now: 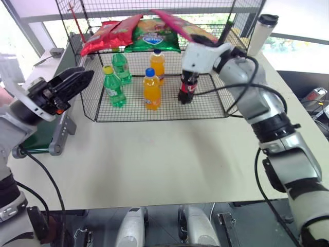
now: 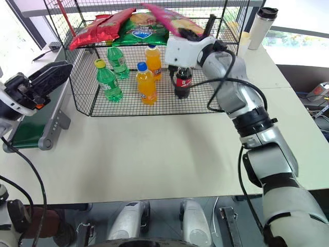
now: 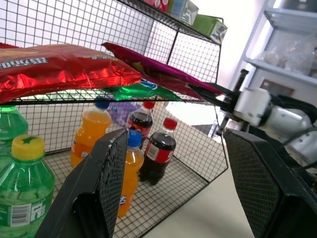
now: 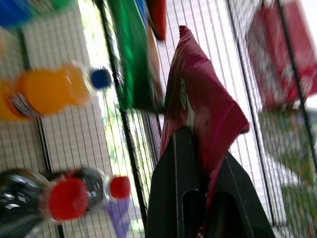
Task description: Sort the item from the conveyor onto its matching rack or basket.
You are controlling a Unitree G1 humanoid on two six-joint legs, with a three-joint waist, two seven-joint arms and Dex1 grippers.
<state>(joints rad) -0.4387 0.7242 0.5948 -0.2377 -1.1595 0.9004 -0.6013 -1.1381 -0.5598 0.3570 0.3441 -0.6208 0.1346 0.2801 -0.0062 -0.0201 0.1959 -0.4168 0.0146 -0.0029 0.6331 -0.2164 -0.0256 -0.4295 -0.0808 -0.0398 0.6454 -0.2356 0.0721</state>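
The item, a magenta-pink snack bag (image 1: 177, 23), hangs tilted over the right side of the upper level of the black wire rack (image 1: 205, 112). It is beside the green bag, and whether it rests on the shelf I cannot tell. My right gripper (image 4: 205, 144) is shut on the bag's near edge at the rack's front right. My left gripper (image 1: 77, 81) is open and holds nothing. It is level, left of the rack and above the conveyor's (image 1: 36, 138) dark-green belt. The left wrist view looks between its fingers (image 3: 99, 183) at orange and cola bottles.
A red chip bag (image 1: 108, 33) and a green chip bag (image 1: 153, 36) lie on the upper level. Green (image 1: 114, 87), orange (image 1: 151, 90) and cola (image 1: 187, 87) bottles stand on the lower level. A white tumbler (image 1: 262, 33) stands at the back right. Beige table (image 1: 154, 159) in front.
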